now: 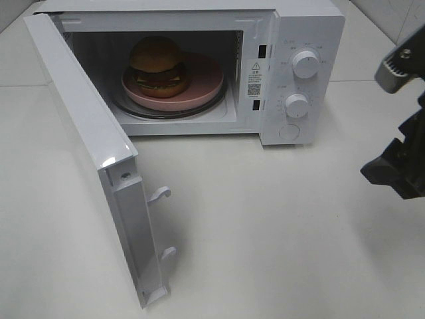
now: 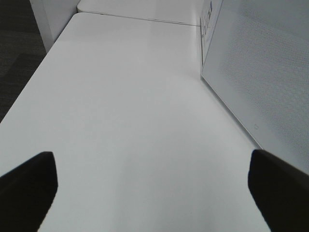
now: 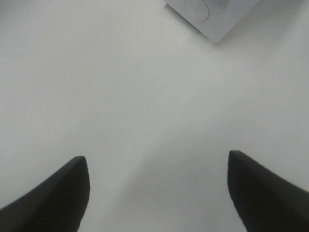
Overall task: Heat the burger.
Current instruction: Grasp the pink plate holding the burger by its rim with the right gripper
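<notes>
Both pincers gape wide and hold nothing. The left pincer (image 2: 152, 166) hangs over the desk (image 1: 265, 232) beside the open door (image 1: 80, 126) of the microwave (image 1: 312, 40), and the right pincer (image 3: 157, 162) hangs near its front corner. The burger (image 1: 157, 65) sits on a pink plate (image 1: 207, 81) inside, well apart from both.

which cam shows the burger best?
Exterior high: the golden-brown domed-bun burger sits in full view on the round pink plate inside the open white microwave. Both wrist views show only white table and microwave exterior, no burger.
</notes>
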Robot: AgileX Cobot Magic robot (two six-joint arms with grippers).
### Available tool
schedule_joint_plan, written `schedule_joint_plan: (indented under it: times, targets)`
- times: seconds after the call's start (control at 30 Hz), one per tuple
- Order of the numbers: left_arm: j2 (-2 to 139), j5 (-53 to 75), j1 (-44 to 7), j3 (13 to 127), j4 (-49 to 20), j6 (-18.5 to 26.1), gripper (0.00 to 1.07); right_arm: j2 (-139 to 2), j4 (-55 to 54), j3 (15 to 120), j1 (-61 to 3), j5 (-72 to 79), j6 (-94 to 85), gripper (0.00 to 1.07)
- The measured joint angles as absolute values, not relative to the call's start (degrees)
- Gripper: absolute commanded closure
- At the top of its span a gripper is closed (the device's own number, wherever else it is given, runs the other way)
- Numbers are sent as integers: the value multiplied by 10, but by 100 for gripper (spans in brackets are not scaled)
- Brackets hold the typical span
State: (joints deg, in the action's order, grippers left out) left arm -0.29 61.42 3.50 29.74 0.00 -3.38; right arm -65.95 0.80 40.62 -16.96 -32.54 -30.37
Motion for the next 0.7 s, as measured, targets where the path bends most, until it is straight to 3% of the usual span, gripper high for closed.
schedule_joint_plan:
  times: [0.37, 0.7]
  targets:
    - [-3, 614, 35, 297, 0, -34, 7, -803, 21, 499, -242, -277, -538, 26]
    - [-3, 614, 35, 297, 0, -34, 7, -912, 54, 586, -303, -290, -553, 20]
